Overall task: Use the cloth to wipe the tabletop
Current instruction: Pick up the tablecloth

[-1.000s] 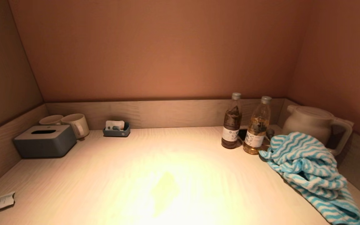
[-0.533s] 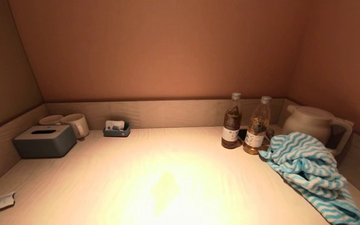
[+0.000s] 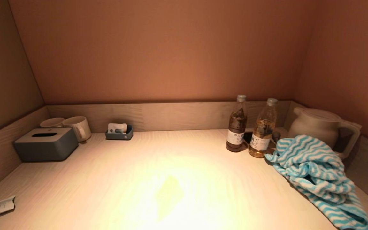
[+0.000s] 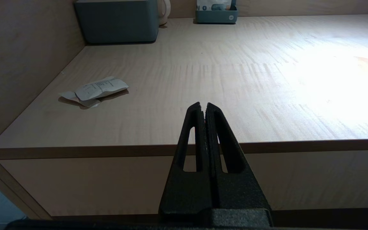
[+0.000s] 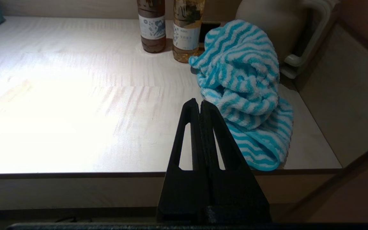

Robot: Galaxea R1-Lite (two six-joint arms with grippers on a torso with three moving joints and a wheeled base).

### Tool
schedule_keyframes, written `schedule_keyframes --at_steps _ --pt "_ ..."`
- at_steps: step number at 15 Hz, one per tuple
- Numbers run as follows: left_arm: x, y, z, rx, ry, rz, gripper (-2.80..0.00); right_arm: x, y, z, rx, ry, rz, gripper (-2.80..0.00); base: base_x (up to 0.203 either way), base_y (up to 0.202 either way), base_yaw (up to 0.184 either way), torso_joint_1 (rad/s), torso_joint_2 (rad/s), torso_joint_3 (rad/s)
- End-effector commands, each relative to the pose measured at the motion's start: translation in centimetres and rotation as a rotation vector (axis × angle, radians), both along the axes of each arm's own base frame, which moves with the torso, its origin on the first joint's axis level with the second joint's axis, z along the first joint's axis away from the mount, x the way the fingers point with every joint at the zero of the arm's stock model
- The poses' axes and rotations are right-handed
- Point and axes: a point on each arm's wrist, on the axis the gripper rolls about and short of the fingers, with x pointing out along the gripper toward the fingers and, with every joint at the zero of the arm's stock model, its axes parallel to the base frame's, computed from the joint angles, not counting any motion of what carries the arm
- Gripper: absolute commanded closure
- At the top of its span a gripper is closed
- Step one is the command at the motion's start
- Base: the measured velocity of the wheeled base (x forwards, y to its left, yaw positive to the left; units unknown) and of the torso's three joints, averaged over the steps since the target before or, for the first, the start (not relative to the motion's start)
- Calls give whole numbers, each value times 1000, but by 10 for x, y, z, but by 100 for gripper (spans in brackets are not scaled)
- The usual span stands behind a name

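Both jaws sit pressed together and empty just off the tabletop (image 3: 184, 153) near edge, and since the cloth (image 5: 244, 83) is heaped far right touching the pale bottle, a sloppy right gripper (image 5: 200, 103) grab could topple it.

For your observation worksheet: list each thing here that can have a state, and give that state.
cloth: bunched, ungrasped
left claw: shut, empty
right claw: shut, empty
dark bottle: upright, capped
pale bottle: upright, capped
kettle: lid on
paper wrapper: crumpled
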Motion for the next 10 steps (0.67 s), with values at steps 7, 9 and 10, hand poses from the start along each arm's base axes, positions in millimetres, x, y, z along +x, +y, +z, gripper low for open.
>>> schedule_keyframes --at_steps 7,9,10 --pt "0 0 0 0 0 0 0 217 -34 -11 20 499 -206 0 0 0 0 0 0 0" --pt "0 0 0 0 0 1 0 245 -55 -25 39 547 -270 0 0 0 0 0 0 0" --pt "0 0 0 0 0 1 0 249 -64 -29 53 556 -304 0 0 0 0 0 0 0"
